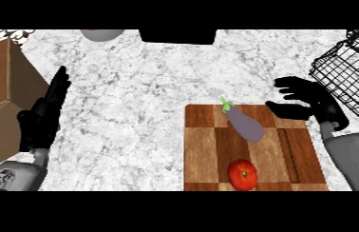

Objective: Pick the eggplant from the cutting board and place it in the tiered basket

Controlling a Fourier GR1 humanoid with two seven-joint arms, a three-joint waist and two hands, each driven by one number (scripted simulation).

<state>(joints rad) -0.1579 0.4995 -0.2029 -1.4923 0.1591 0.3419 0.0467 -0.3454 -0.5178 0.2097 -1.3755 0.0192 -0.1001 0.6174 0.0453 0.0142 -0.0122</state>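
Listing from the left: brown box (10, 83) at the counter (140, 79) edge. Left hand (43, 113) rests beside it, fingers straight, together, pointing up, holding nothing. Grey bowl (102, 34) and a black block (176, 36), both cut off at the far edge. Cutting board (203, 145), checkered wood, right of centre. Eggplant (247, 125) lies diagonally on the board's far half, green stem toward the far edge. Tomato (242, 174) sits near it on the board's near edge. Right hand (306, 102) hovers over the board's far right corner, fingers spread and slightly curved, thumb apart, empty, close to the eggplant but not touching. Wire basket (336, 74) is partly in view at far right; its tiers cannot be told. Hazards, as judged: a sideways close on the smooth, tapered eggplant may roll it toward the tomato, and the forearm may snag the nearby basket rim on lifting.
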